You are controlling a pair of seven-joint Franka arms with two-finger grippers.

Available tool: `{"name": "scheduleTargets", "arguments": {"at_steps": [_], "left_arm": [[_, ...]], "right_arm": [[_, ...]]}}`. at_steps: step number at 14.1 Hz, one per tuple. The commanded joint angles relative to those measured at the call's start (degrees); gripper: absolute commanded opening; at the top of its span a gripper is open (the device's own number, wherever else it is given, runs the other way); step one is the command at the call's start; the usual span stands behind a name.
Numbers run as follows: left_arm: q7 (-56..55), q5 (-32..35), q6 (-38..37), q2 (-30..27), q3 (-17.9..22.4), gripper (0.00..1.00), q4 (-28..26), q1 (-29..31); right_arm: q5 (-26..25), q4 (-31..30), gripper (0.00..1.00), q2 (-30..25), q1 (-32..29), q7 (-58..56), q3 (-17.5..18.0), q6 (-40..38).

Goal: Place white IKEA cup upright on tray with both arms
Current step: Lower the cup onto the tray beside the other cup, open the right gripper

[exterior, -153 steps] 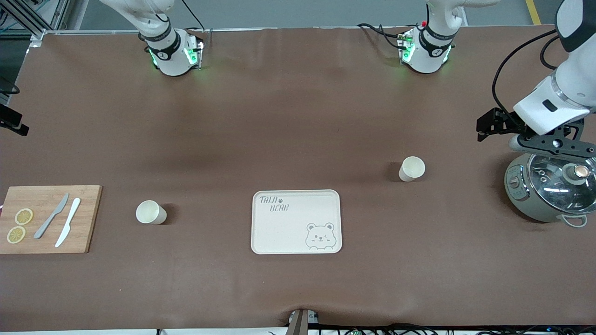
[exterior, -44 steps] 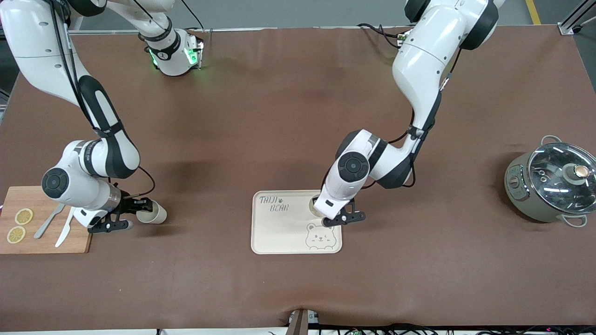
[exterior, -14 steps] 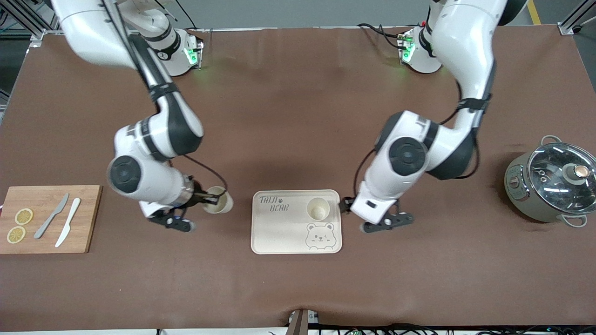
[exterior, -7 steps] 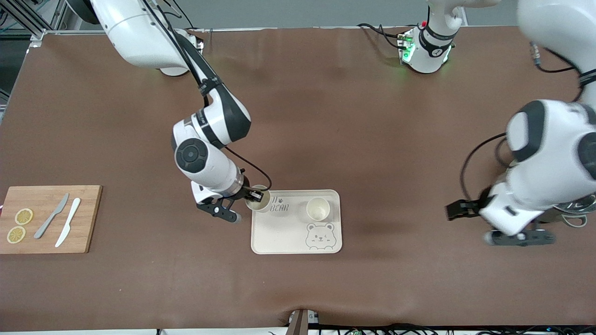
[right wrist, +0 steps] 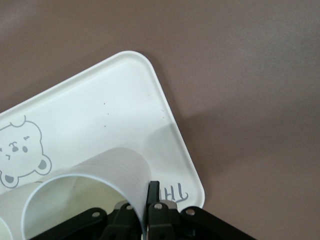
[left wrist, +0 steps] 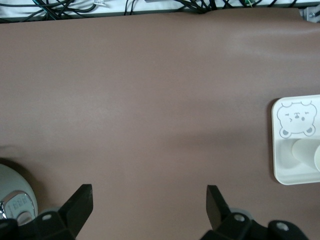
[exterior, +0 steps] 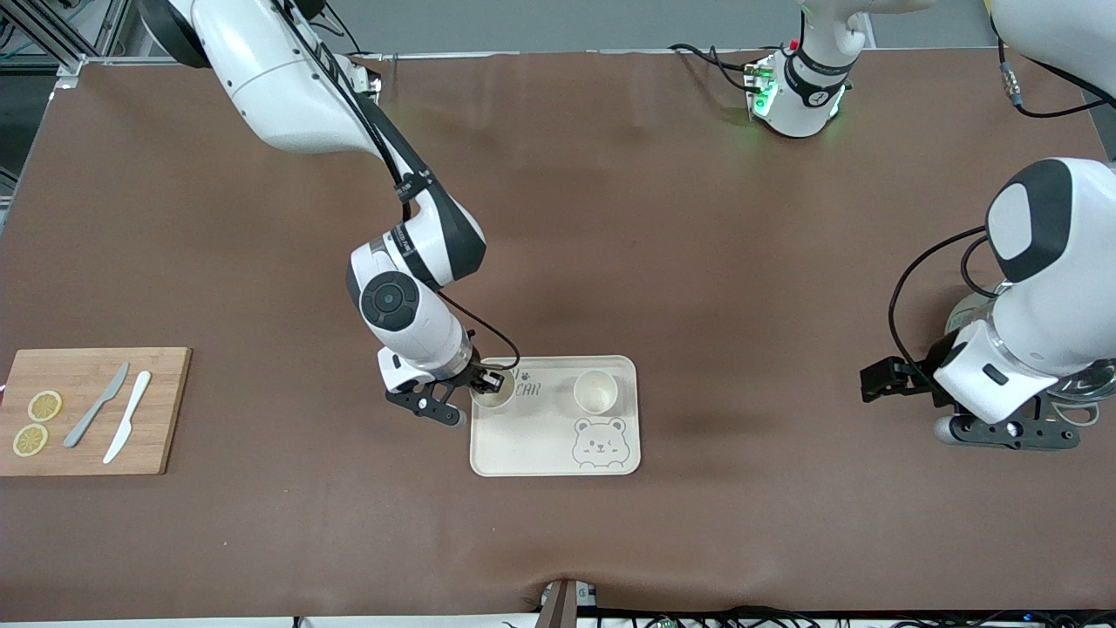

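Right hand (exterior: 485, 385) clamps a cup's (exterior: 493, 392) rim at the tray's (exterior: 549, 445) ten o'clock corner — left hand (exterior: 1003, 432) spread apart, over the desk (exterior: 610, 218) by the pot (exterior: 1081, 384).

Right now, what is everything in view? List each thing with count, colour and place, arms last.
tray: one, cream with grey bear drawing, middle of the table.
cups: two, white, upright; one standing free on the tray, one held over the tray's corner toward the right arm's end.
cutting board: one, wooden, at the right arm's end.
lemon slices: two, yellow, on the board.
knives: two, one grey, one white, on the board.
pot: one, grey, at the left arm's end, mostly hidden.
right gripper: black, shut on the held cup's rim.
left gripper: black, open, empty, beside the pot.
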Motion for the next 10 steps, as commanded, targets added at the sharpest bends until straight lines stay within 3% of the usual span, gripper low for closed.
{"name": "scheduleTargets", "arguments": {"at_steps": [1, 5, 10], "left_arm": [[-0.4, -0.1, -0.5, -5.8, -0.4, 1.00, -6.0, 0.0], [0.6, 0.3, -1.0, -8.1, -0.3, 1.00, -7.3, 0.7], [4.7, 0.3, -2.9, -12.5, -0.2, 1.00, -8.5, 6.2]], "right_arm": [[-1.1, 2.7, 0.00, 3.0, 0.8, 1.8, -0.5, 1.8], [-2.3, 2.8, 0.00, 5.1, 1.1, 1.7, -0.5, 4.3], [-3.2, 2.8, 0.00, 6.2, 1.3, 1.7, -0.5, 4.8]]}}
